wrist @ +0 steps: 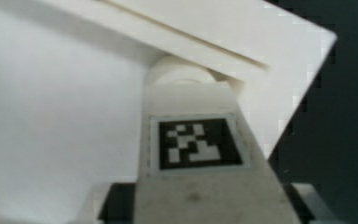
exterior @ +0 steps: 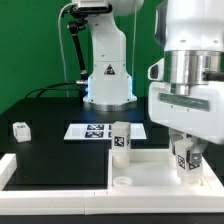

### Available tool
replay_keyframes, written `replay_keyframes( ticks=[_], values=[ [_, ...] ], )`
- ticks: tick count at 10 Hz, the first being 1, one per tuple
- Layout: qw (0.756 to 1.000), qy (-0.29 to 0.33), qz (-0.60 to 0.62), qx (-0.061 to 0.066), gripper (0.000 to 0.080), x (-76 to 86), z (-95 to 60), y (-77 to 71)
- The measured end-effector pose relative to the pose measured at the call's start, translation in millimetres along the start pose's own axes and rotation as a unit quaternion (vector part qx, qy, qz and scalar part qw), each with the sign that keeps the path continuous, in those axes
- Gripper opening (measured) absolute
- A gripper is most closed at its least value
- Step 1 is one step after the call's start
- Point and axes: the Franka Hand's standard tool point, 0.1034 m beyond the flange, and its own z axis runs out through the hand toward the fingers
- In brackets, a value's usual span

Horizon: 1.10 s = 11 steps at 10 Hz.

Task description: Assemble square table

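The white square table top (exterior: pixel 140 168) lies at the front of the black table. My gripper (exterior: pixel 187 158) is shut on a white tagged leg (exterior: pixel 186 160) and holds it upright over the top's corner at the exterior view's right. In the wrist view the leg (wrist: pixel 197 140) fills the middle between my dark fingers (wrist: pixel 130 200). Its far end meets a round corner socket (wrist: pixel 181 72) just inside the raised rim (wrist: pixel 220 42). Another leg (exterior: pixel 121 138) stands upright at the top's far corner. A third leg (exterior: pixel 20 129) lies loose at the exterior view's left.
The marker board (exterior: pixel 92 131) lies flat behind the table top. The arm's base (exterior: pixel 108 75) stands at the back. A white border rail (exterior: pixel 8 165) runs along the table's front at the exterior view's left.
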Motion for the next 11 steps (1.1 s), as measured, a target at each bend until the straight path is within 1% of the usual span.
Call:
replay_keyframes(
  ticks=[1, 2, 3, 4, 5, 6, 7, 8, 9, 10, 11],
  values=[
    [0.996, -0.009, 0.088, 0.01, 0.0294, -3.0, 0.5, 0.9],
    [0.986, -0.017, 0.163, 0.027, 0.0294, -5.4, 0.8, 3.8],
    [0.977, -0.017, 0.211, 0.04, 0.0294, -9.6, 0.5, 4.5],
    [0.97, -0.017, 0.237, 0.045, 0.0294, -15.6, -0.2, 2.9],
    [0.964, -0.02, 0.262, 0.047, 0.0294, -15.2, 0.6, 3.0],
    [0.955, -0.022, 0.293, 0.047, 0.0294, -15.3, 0.6, 2.9],
    [0.963, -0.02, 0.266, 0.047, 0.0294, -14.9, 0.8, 3.0],
    [0.964, -0.019, 0.263, 0.046, 0.0475, -15.0, 1.1, 3.3],
    [0.982, -0.011, 0.186, 0.039, 0.0588, -17.7, 1.5, 3.7],
    [0.997, 0.001, 0.063, 0.042, 0.0588, -17.5, 1.1, 1.7],
    [0.999, 0.005, -0.023, 0.045, 0.0637, -17.4, 2.1, 1.5]
  ],
)
